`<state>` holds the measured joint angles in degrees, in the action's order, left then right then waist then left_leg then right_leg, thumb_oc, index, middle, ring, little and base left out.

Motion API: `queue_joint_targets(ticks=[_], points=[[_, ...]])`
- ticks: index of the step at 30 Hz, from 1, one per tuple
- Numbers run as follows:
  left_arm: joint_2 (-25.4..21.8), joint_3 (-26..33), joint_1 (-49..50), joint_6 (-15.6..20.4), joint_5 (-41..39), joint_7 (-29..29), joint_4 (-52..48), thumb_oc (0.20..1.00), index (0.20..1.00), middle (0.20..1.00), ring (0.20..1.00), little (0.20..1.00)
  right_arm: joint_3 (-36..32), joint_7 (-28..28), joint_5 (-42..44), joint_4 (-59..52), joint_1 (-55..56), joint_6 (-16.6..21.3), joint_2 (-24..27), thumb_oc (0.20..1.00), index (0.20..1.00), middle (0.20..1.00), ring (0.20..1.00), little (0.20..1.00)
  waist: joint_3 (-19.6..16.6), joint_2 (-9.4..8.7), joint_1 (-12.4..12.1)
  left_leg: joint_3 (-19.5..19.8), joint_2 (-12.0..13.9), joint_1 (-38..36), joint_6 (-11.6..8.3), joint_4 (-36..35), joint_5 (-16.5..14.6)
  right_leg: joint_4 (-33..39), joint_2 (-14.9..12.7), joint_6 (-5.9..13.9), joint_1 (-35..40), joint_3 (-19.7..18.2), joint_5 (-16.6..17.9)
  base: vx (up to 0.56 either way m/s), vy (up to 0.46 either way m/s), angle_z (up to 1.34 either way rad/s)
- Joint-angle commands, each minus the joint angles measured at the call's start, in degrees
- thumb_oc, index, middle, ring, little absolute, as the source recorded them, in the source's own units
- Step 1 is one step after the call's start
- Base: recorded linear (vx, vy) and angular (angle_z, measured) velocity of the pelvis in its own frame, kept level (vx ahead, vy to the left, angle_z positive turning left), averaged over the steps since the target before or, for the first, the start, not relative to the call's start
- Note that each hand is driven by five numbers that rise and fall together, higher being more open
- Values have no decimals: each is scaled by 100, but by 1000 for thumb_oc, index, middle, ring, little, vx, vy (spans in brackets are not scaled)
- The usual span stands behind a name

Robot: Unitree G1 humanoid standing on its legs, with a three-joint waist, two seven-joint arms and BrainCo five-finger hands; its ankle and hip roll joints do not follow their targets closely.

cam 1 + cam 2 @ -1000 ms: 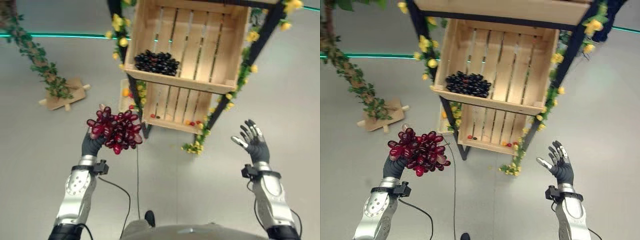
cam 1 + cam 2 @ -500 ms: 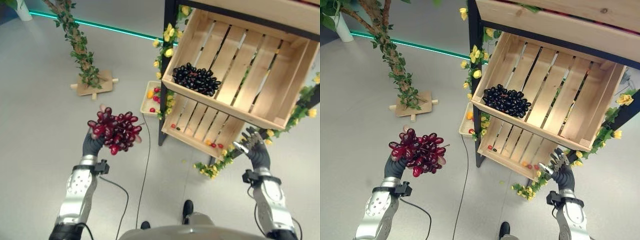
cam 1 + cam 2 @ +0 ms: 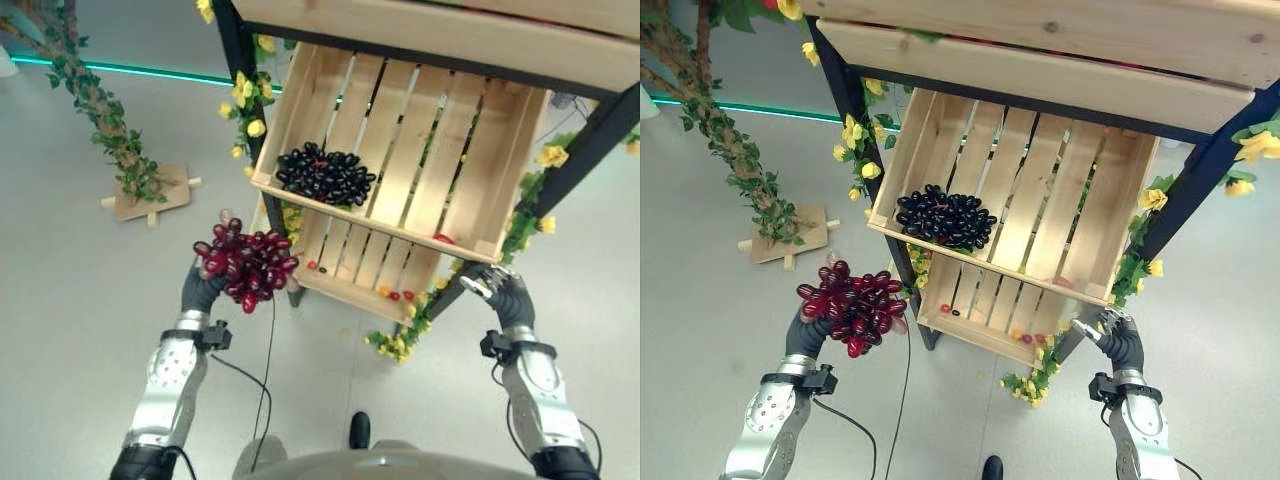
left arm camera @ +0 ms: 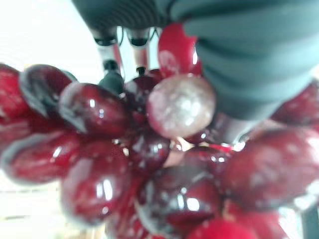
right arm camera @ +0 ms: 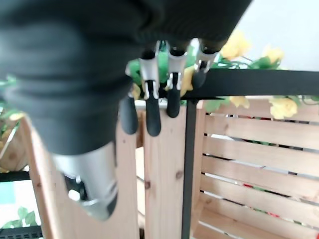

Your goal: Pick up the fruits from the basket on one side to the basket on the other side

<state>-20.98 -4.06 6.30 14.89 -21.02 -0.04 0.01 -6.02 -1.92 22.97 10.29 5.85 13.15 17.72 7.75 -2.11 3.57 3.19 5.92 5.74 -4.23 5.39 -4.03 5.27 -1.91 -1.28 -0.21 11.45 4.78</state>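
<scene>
A bunch of dark red grapes [image 3: 246, 266] is raised in front of the shelf's left post, and my left hand [image 3: 202, 291] is shut on it from below. In the left wrist view the red grapes [image 4: 94, 169] press against the hand's dark cover [image 4: 249, 55]. A slatted wooden crate [image 3: 425, 130] lies on the middle shelf with a bunch of black grapes [image 3: 322, 175] at its left front corner. The lower crate [image 3: 350, 255] holds a few small red and orange fruits [image 3: 396, 294]. My right hand [image 3: 497, 292] hangs open and holds nothing by the shelf's right post, its fingers [image 5: 152, 118] relaxed.
The black shelf frame [image 3: 236, 55] is wound with yellow flowers and leaves. Another wooden crate [image 3: 450, 30] sits on the shelf above. A small artificial tree on a wooden base [image 3: 150, 195] stands on the grey floor at the left.
The whole picture has shifted, so the camera has moved; the shelf now stands more to the centre. The left hand still holds up the red grapes. The right hand's fingers are still spread.
</scene>
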Motion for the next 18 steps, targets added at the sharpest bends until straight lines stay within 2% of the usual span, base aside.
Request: queue_joint_targets(ticks=[1, 10, 11, 13, 16, 18], points=[[-229, 212, -316, 401, -59, 18, -583, 200, 200, 200, 200, 200, -145, -69, 127, -55, -336, 330, 199, 1000, 1000, 1000, 1000, 1000, -270, -70, 69, -148, -111, -213, -183, -57, 231, -394, -432, 769, 193, 113, -670, 135, 152, -42], [-379, 342, -243, 425, 132, 14, -817, 200, 200, 200, 200, 200, -424, -189, -105, -14, -298, 331, 177, 1000, 1000, 1000, 1000, 1000, -313, -120, 96, -504, -361, -441, 104, -36, -100, -367, -690, 1022, 31, -328, -407, 19, 120, -32], [-388, 381, -236, 447, 118, 25, -864, 200, 200, 200, 200, 200, -453, -207, -163, -21, -310, 342, 153, 1000, 1000, 1000, 1000, 1000, -279, -123, 105, -608, -382, -460, 149, -76, -122, -396, -747, 1095, -80, -404, -343, -53, 94, -27], [-414, 425, -253, 480, 92, 14, -953, 200, 200, 200, 200, 200, -462, -242, -245, -21, -370, 361, 128, 1000, 1000, 1000, 1000, 1000, -241, -129, 73, -797, -367, -473, 174, -77, -142, -407, -842, 1191, -197, -358, -221, -83, 63, -49], [-476, 485, -309, 517, 77, 17, -1180, 200, 200, 200, 200, 200, -332, -301, -399, 71, -550, 331, 157, 1000, 1000, 1000, 1000, 1000, -241, -142, -128, -1135, -267, -494, 158, -67, -191, -425, -1110, 1254, -249, 315, -40, -63, -32, -76], [-509, 456, -428, 517, 96, 37, -1263, 200, 200, 200, 200, 200, -249, -300, -474, 136, -594, 296, 179, 1000, 1000, 1000, 1000, 1000, -241, -183, -134, -1178, -245, -533, 131, -73, -182, -426, -1148, 1265, -247, 409, -15, 21, -29, -72]])
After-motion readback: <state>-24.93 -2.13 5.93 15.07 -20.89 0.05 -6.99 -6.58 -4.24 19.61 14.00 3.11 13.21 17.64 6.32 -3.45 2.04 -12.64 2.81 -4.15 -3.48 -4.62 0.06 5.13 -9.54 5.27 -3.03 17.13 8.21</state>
